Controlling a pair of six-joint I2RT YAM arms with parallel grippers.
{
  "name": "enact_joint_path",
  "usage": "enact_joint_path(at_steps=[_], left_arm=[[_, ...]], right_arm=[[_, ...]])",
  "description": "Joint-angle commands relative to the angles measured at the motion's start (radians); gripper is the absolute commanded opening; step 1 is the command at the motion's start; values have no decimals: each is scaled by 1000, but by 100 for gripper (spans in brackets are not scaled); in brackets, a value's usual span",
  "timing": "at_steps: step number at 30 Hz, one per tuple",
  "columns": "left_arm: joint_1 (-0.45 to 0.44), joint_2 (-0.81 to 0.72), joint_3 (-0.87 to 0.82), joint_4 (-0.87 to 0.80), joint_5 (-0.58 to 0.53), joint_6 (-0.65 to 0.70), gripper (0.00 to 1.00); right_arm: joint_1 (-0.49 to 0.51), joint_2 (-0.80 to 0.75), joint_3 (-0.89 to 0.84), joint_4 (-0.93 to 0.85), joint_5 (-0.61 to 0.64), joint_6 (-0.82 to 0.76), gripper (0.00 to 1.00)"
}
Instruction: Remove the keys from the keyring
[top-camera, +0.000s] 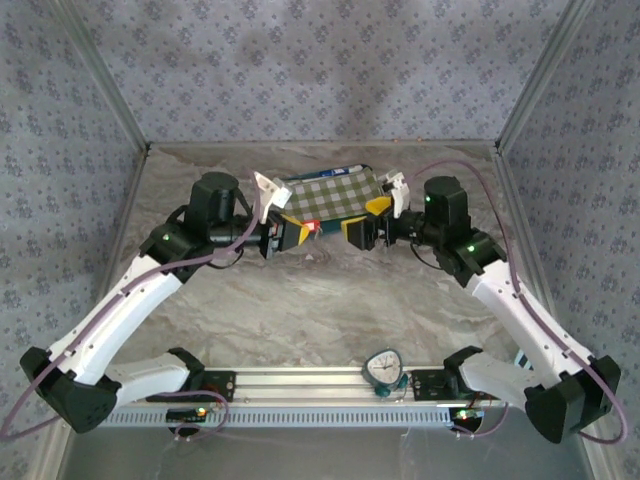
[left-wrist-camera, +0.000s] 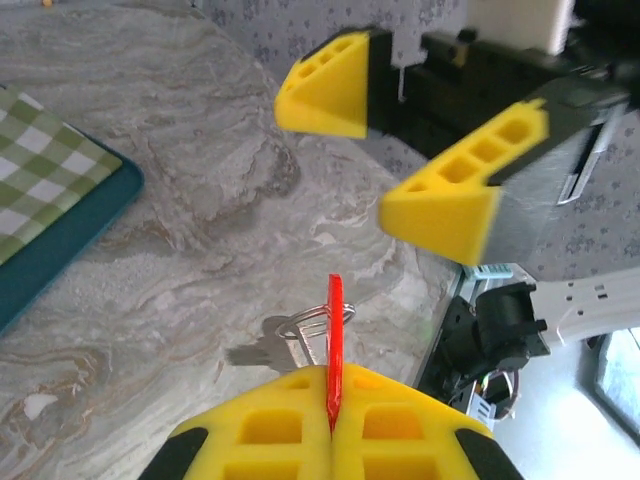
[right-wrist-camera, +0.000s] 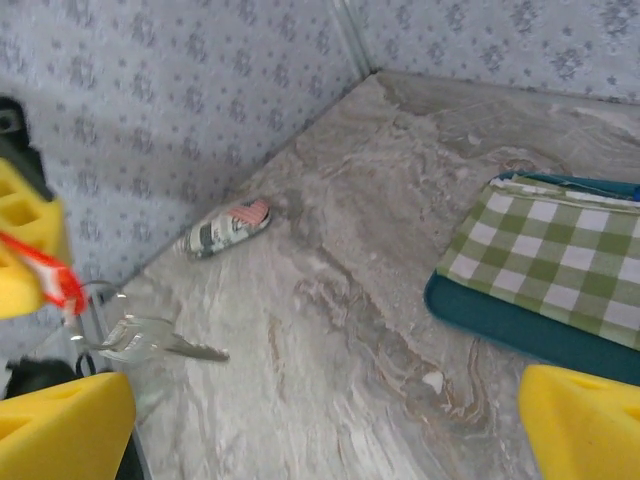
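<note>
Your left gripper (left-wrist-camera: 332, 390) has its jaws clenched on the red tag (left-wrist-camera: 335, 325); the keyring (left-wrist-camera: 300, 323) and key (right-wrist-camera: 165, 346) hang from it. Your right gripper (left-wrist-camera: 385, 160) faces it, jaws released.

In front of the checked cloth (top-camera: 330, 193) the table (top-camera: 320, 300) lies bare. At the cloth's front edge the left gripper (top-camera: 300, 231) (pinching a red tag (top-camera: 315, 226)) and the spread right gripper (top-camera: 363, 219) block passage, a narrow gap between.

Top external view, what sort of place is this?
Likely a robot test booth, not a home: patterned walls close in a marble-look tabletop, and an aluminium rail at its near edge carries the left arm and right arm.
</note>
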Motion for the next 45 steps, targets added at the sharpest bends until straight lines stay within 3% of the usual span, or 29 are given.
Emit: enact_joint_path(at_steps=[1,3,5,11,22,27,30,45], left_arm=[[9,13,55,57,23,-48,0],[12,19,75,65,23,-68,0],[14,27,96,65,21,-87,0],[16,52,144,55,4,-139,0],[15,62,159,57,-19,-199,0],[14,53,148,81,9,-221,0],[15,44,143,98,18,-233,0],[15,28,136,177,101,-291,0]], right_arm=[[-12,-2,-91,330,-72,157,100],[-11,-3,-154,467,-44,192,99],[-13,3,-164,489,-28,198,100],[-4,29,-156,561,-134,216,97],[165,-59,-229,602,37,-36,93],[90,23,-148,659,-183,148,91],[89,63,-128,718,-246,202,89],[92,135,-66,885,-349,343,93]])
